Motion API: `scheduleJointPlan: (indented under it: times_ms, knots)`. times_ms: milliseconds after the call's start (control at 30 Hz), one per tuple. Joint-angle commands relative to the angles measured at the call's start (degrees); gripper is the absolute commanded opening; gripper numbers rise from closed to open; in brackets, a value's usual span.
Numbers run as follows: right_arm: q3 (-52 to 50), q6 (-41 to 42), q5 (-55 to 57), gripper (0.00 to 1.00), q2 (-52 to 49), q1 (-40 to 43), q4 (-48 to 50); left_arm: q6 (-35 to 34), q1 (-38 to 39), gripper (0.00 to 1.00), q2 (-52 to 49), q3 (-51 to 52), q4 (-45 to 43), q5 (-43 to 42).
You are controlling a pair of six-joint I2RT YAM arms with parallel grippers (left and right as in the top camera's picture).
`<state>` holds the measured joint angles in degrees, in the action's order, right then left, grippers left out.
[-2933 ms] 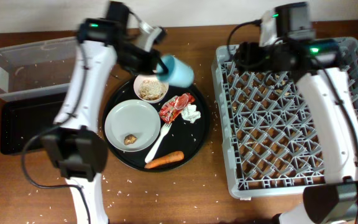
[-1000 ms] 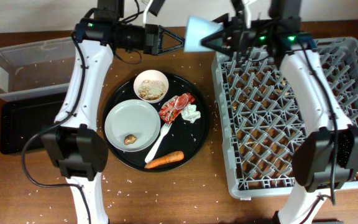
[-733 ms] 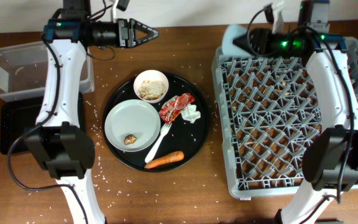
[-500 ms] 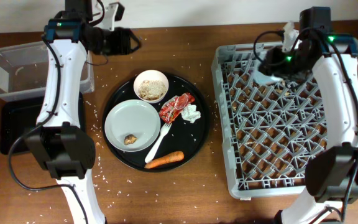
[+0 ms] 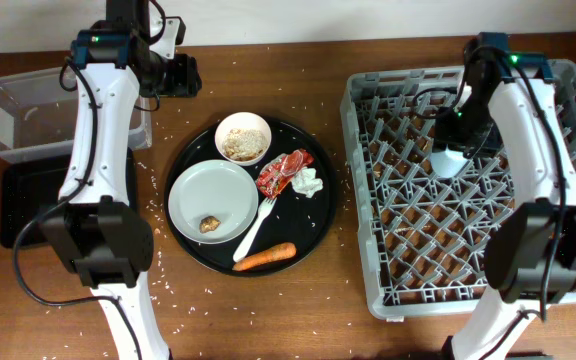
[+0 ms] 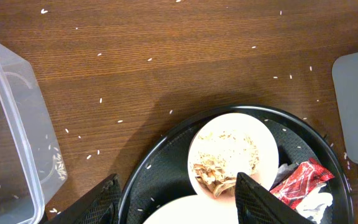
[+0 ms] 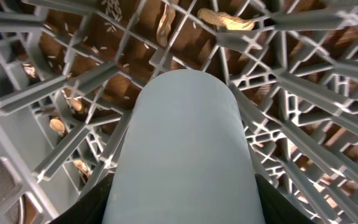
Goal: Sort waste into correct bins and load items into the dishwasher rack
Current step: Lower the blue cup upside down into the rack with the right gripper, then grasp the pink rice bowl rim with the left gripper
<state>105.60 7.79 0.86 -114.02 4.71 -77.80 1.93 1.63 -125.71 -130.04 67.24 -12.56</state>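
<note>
Right wrist shows right gripper [image 7: 182, 199] clamped on light-blue cup [image 7: 182, 143] over dishwasher rack [image 7: 303, 81] pegs; released off-centre, it could topple; left gripper [image 6: 180, 194] apart.

Light-blue cup [image 5: 449, 162] is down among the pegs in the far half of the grey rack [image 5: 360, 240]. Left of it, bunched together: white bowl [image 5: 220, 138] of rice [image 5: 244, 146], grey-green plate [image 5: 213, 188] with a brown lump [image 5: 209, 224], fork [image 5: 256, 226], wrapper [image 5: 283, 171], tissue [image 5: 309, 183], carrot [image 5: 264, 258]. Clear tub [image 5: 48, 110] and black tray [image 5: 18, 210] sit far left.

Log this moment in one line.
right fingers: shut on small light-blue cup | cup: in large grey plastic dishwasher rack | left fingers: open, empty
</note>
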Motion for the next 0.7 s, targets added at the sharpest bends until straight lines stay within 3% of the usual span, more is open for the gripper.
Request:
scheduleJointPlan:
  times_ms: [0,33,133,300,433,667]
  knots:
    - [0.3,0.7,-0.6,0.64,-3.1,-0.2,0.2,1.1,0.0,0.58,0.0,-0.5,0.6,0.6]
    - [0.3,0.7,-0.7,0.75,-3.6,-0.2,0.2,1.1,0.0,0.59,0.0,-0.5,0.6,0.6]
    - [0.5,0.7,-1.1,0.84,-4.0,-0.2,0.2,1.1,0.0,0.59,0.0,-0.5,0.8,0.6]
    - [7.5,0.7,-3.7,0.84,-1.8,-0.1,-2.5,1.1,0.0,0.59,0.0,-0.5,0.9,0.6]
    - [25.0,-0.5,-8.3,0.83,-1.2,-2.1,-8.8,2.8,0.8,0.59,0.0,-0.4,1.5,0.2]
    - [25.7,1.4,-10.4,0.83,-3.6,-16.5,-0.3,8.2,6.2,0.59,-0.2,5.1,0.4,0.6]
